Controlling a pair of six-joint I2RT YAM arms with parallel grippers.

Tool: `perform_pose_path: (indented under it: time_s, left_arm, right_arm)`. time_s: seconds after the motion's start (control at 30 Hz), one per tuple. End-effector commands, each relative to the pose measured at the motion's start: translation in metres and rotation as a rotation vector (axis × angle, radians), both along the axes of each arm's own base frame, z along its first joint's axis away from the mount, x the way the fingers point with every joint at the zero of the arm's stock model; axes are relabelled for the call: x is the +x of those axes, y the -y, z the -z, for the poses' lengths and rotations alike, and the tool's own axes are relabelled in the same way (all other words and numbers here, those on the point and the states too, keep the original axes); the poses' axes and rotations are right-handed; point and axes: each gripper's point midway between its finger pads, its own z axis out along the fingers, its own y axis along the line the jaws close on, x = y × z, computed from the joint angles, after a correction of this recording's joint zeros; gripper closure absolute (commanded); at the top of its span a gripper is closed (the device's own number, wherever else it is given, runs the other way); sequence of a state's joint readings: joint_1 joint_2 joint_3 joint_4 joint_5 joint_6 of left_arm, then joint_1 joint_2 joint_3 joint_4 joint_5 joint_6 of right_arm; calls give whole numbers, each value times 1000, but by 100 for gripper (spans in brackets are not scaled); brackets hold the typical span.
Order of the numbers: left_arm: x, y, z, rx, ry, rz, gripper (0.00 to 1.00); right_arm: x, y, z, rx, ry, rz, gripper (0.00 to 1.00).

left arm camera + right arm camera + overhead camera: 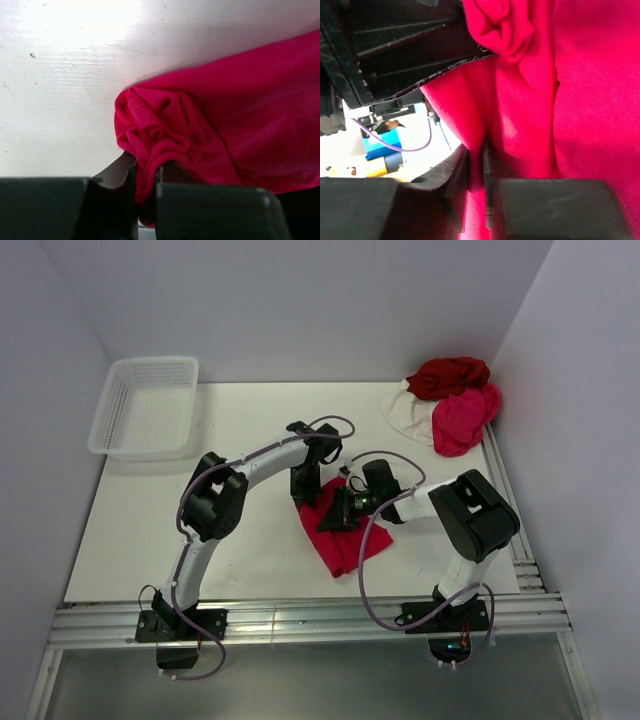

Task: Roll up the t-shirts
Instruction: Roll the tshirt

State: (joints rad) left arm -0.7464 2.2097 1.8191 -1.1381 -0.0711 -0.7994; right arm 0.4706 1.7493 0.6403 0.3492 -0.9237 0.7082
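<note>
A bright crimson t-shirt (345, 540) lies folded in the middle of the table. My left gripper (305, 496) comes down on its far left corner. In the left wrist view that gripper (145, 175) is shut on a bunched fold of the crimson t-shirt (240, 125). My right gripper (341, 510) reaches in from the right, close beside the left one. In the right wrist view it (477, 160) pinches a hanging fold of the crimson t-shirt (585, 100) between nearly closed jaws, with the left gripper's black body (405, 50) just ahead. More t-shirts are piled at the back right: dark red (447, 375), pink (462, 418), cream white (408, 410).
A white mesh basket (147, 405) stands at the back left corner. Metal rails (300, 620) run along the near edge by the arm bases, and another rail (510, 510) runs along the right side. Walls close in the table on three sides.
</note>
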Motion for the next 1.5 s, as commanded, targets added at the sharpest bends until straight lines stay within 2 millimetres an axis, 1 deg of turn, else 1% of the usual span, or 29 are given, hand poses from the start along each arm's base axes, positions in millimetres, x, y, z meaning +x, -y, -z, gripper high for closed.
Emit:
perform_pose_path:
  time_s: [0.0,0.07,0.1,0.17,0.2,0.27,0.3,0.33,0.37,0.4,0.43,0.53,0.57,0.6,0.63,0.67,0.7,0.73,0.77,0.83,0.87,0.93,1.03,1.13,1.3,1.33,1.37,1.43,1.47]
  left_arm:
    - [12,-16,-2,52,-3,33,100]
    - [11,-16,-1,54,-9,34,100]
    - [11,-16,-1,51,-10,37,100]
    - [10,-16,0,55,-17,41,100]
    - [10,-16,0,56,-19,48,99]
    - [9,-17,2,68,-34,54,100]
    - [9,-17,2,69,-35,57,100]
    - [9,-17,2,68,-42,59,100]
    - [9,-16,3,67,-43,59,100]
    - [9,-16,2,65,-43,62,100]
    - [10,-14,2,62,-43,62,100]
    - [9,-14,3,59,-52,63,100]
    - [7,-13,4,57,-59,65,100]
    - [8,-13,3,56,-58,67,100]
    - [8,-13,3,54,-58,65,100]
    - [8,-13,3,56,-60,67,99]
    - [7,-12,3,50,-63,67,100]
    - [8,-11,2,49,-62,67,100]
    - [8,-11,2,45,-62,68,100]
    - [7,-12,2,49,-64,68,100]
    - [7,-12,0,46,-61,68,100]
    - [6,-13,0,47,-62,68,100]
    - [3,-14,2,51,-71,70,100]
    - [2,-15,2,53,-73,71,100]
    - [4,-15,1,58,-78,77,100]
    - [4,-15,1,58,-78,77,100]
    - [3,-15,0,62,-80,82,100]
    - [4,-16,-1,67,-81,82,100]
    - [4,-17,-1,70,-83,83,100]
  right_arm:
    - [-11,13,2,-65,-1,1,70]
    - [-15,17,1,-97,11,-2,63]
    - [-13,19,-6,-106,56,3,59]
    - [-18,22,-10,-130,60,2,55]
    - [-20,22,-18,-127,89,-4,53]
    - [-20,24,-20,-156,119,1,52]
    - [-28,24,-21,-181,118,-15,48]
    - [-28,25,-21,-207,134,-9,48]
    - [-33,26,-20,-225,131,-17,47]
    - [-35,25,-25,-231,151,-18,42]
    - [-38,24,-22,-264,168,-18,30]
    - [-48,20,-27,-286,189,-33,29]
    - [-48,23,-25,-316,196,-19,28]
    - [-45,21,-31,-320,222,-12,6]
    - [-45,22,-32,-343,233,-9,5]
    - [-51,21,-31,-382,244,-22,5]
    - [-49,15,-40,-379,274,-27,5]
    - [-49,13,-42,-394,284,-29,5]
    - [-54,9,-43,-414,299,-44,5]
    - [-48,10,-43,-498,328,-29,5]
    - [-52,12,-38,-541,321,-44,5]
    - [-51,10,-32,-601,347,-53,8]
    - [-56,5,-28,-625,360,-75,16]
    - [-64,3,-22,-656,359,-101,18]
    - [-68,14,-4,-753,359,-91,20]
    - [-68,16,-2,-768,358,-83,23]
    - [-69,19,2,-781,354,-84,29]
    - [-69,20,5,-778,349,-75,37]
    - [-73,18,6,-750,340,-70,49]
